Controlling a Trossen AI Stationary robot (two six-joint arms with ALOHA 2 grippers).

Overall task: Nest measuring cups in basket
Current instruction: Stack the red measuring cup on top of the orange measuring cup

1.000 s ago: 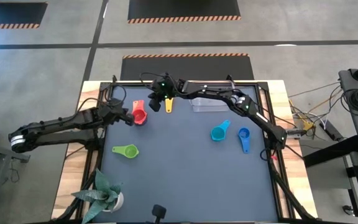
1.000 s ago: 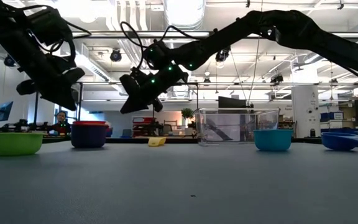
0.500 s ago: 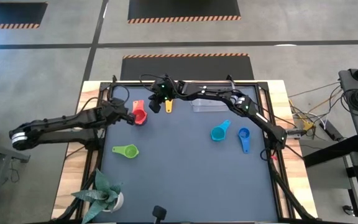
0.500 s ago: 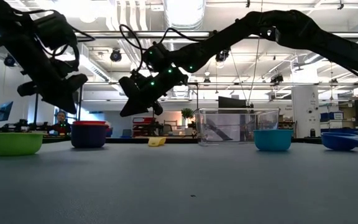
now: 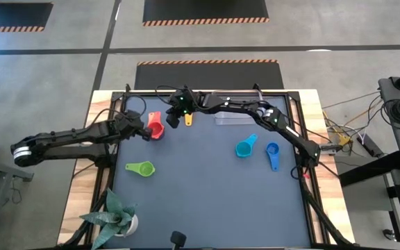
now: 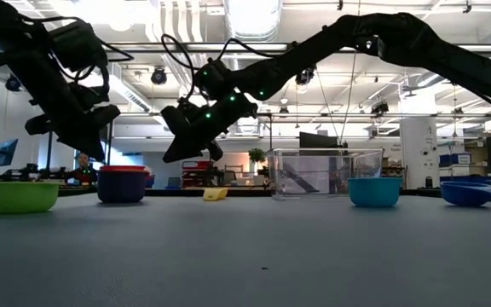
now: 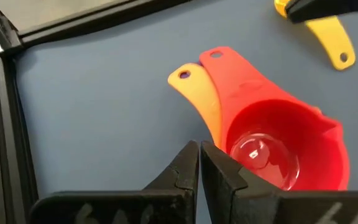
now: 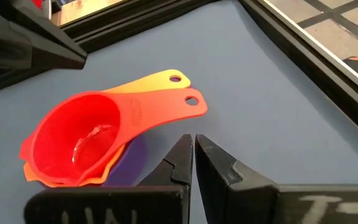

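Two grippers: left gripper (image 7: 199, 163) clenched, empty, beside red cup (image 7: 278, 149); right gripper (image 8: 193, 155) clenched, empty, right of stack.
Stack: red over orange cup (image 7: 197, 99).
Nearby: yellow cup (image 5: 188, 117), basket (image 5: 233, 117), potted plant (image 5: 117, 215).

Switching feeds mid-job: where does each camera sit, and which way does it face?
High: overhead, straight down on table; left pincer, right pincer show.
Low: table height, facing basket; both pincers hang above.
Left wrist: past its shut pincer at red cup.
Right wrist: past its shut pincer at the same red cup.
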